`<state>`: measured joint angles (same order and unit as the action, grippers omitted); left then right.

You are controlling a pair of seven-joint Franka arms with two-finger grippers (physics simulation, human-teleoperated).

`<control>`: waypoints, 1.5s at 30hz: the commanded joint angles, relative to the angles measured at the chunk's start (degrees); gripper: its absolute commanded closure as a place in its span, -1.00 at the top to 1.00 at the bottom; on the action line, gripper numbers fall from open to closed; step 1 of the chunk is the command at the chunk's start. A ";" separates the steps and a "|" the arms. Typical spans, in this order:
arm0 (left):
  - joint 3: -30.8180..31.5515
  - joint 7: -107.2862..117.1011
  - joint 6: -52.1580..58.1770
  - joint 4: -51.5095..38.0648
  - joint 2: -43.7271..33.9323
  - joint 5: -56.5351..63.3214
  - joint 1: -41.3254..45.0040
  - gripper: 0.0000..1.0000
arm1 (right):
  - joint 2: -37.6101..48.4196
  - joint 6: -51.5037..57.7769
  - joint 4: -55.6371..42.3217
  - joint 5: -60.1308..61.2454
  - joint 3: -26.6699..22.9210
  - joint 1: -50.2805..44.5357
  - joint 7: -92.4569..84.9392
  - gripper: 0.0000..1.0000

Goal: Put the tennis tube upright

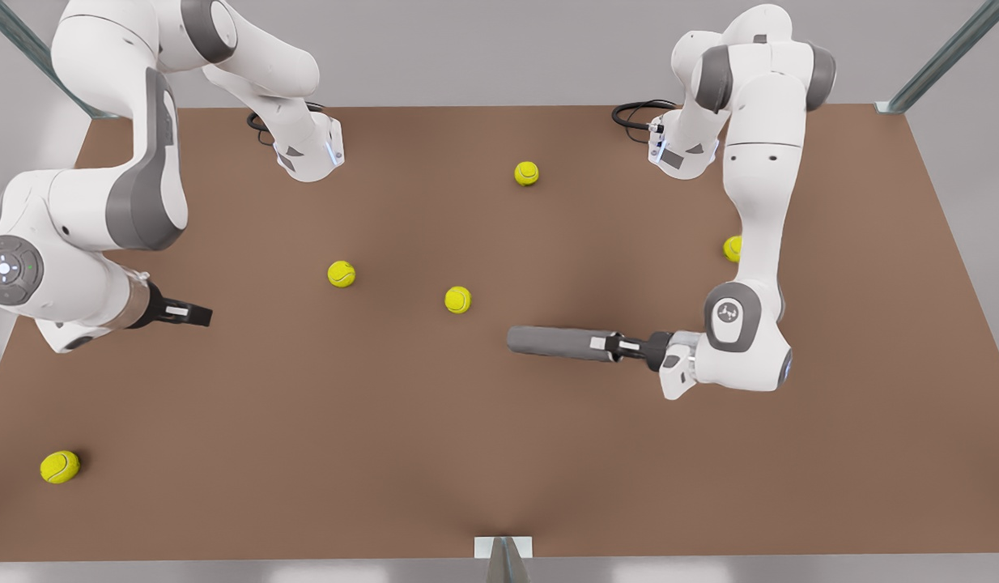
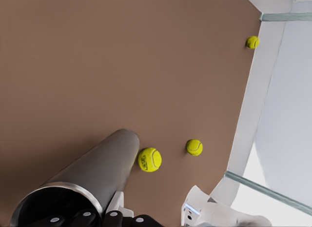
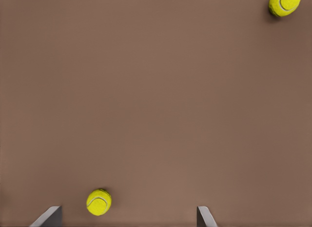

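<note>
The tennis tube (image 1: pixel 552 342) is held on its side above the brown table (image 1: pixel 499 453), and the left gripper (image 1: pixel 609 346) pinches it at the end with the lighter rim (the open end, it seems). It looks hard, smooth and light, so it may slip or roll, and a hold nearer the middle would feel safer. The right gripper (image 1: pixel 198 313) waits near a ball (image 3: pixel 99 202) with its fingers (image 3: pixel 48 217) spread apart.

Grey tennis tube (image 1: pixel 552 341) (yellow-green balls (image 1: pixel 457 300))

scattered tennis balls (image 1: pixel 457 300) dot the table (image 1: pixel 499 453); its near half lies open.
</note>
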<state>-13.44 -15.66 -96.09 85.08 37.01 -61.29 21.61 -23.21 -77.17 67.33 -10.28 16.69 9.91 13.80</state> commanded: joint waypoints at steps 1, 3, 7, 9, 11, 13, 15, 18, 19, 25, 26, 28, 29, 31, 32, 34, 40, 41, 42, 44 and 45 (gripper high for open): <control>-0.10 0.01 0.02 -0.01 -0.10 2.40 0.01 -0.57 | 0.00 0.00 0.00 0.00 0.01 0.02 0.00 1.00; -0.27 0.19 0.20 -1.41 -0.28 6.18 0.01 -0.57 | 0.00 0.18 -0.09 -0.09 0.01 0.10 0.00 1.00; -1.77 1.51 2.22 -3.08 -0.54 10.22 -0.17 -0.57 | -0.08 0.35 0.00 -0.09 0.01 -0.07 0.00 1.00; -2.47 1.51 3.01 -4.22 -0.63 11.81 -0.17 -0.57 | 0.00 0.44 0.00 -0.09 0.09 -0.16 0.00 1.00; -2.65 1.59 3.54 -4.66 -0.63 13.12 -0.17 -0.57 | 0.00 0.44 0.00 -0.09 0.09 -0.25 0.00 1.00; -2.73 2.38 3.98 -6.15 -0.89 15.67 -0.17 -0.57 | -0.08 0.35 0.00 -0.09 0.09 -0.07 0.00 1.00; -2.82 3.18 4.33 -6.86 -0.89 16.46 -0.17 -0.57 | 0.00 0.35 0.00 -0.09 0.09 -0.16 0.00 1.00; -3.00 3.53 4.77 -8.09 -0.89 19.36 -0.17 -0.57 | 0.00 0.44 0.00 0.00 0.09 -0.25 0.00 1.00; -3.00 3.62 4.77 -8.44 -0.89 20.07 -0.17 -0.57 | -0.08 0.44 0.00 0.00 0.09 -0.25 0.00 1.00; -3.00 5.64 4.77 -12.30 -0.98 30.61 -0.17 -0.57 | 0.00 0.44 0.00 0.00 0.27 -0.69 0.09 1.00; -3.00 7.04 4.77 -13.10 -0.98 32.55 -0.17 -0.57 | -0.08 0.44 0.00 0.09 0.27 -0.69 0.09 1.00; -3.09 7.04 4.77 -13.28 -0.98 34.83 -0.17 -0.57 | 0.00 0.44 0.00 0.09 0.09 -0.69 0.09 1.00; -3.96 7.04 4.94 -13.89 -0.98 35.01 -0.17 -0.57 | 0.00 0.44 0.00 0.09 0.09 -0.69 0.09 1.00; -5.46 7.04 5.91 -14.24 -1.07 35.71 -0.17 -0.57 | 0.00 0.44 0.00 0.18 0.27 -0.69 0.09 1.00; -5.46 7.13 5.91 -14.33 -1.33 37.38 -0.17 -0.57 | -0.08 0.44 0.00 0.26 0.27 -0.60 0.00 1.00; -5.99 7.04 6.09 -14.33 -1.77 38.87 -0.17 -0.57 | 0.00 0.44 0.00 0.26 0.27 -0.69 0.09 1.00; -7.57 7.13 6.00 -14.25 -2.30 44.23 -0.17 -0.57 | 0.00 0.44 0.00 0.26 0.27 -0.77 0.09 1.00; -7.57 7.31 6.00 -14.33 -2.30 45.20 -0.17 -0.57 | 0.00 0.44 0.00 0.26 0.27 -0.69 0.09 1.00; -7.57 7.31 5.91 -14.33 -2.30 45.20 -0.17 -0.57 | 0.00 0.44 0.00 0.26 0.27 -0.69 0.09 1.00; -7.57 7.40 5.65 -14.24 -2.21 46.08 -0.17 -0.57 | 0.00 0.44 0.00 0.26 0.27 -0.77 0.09 1.00; -7.57 7.40 5.56 -14.24 -2.21 46.17 -0.17 -0.57 | 0.00 0.44 0.00 0.26 0.27 -0.77 0.09 1.00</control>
<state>-21.00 -8.26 -90.58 70.84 34.89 -15.84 21.53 -23.24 -76.73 67.33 -10.02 16.96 9.17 13.89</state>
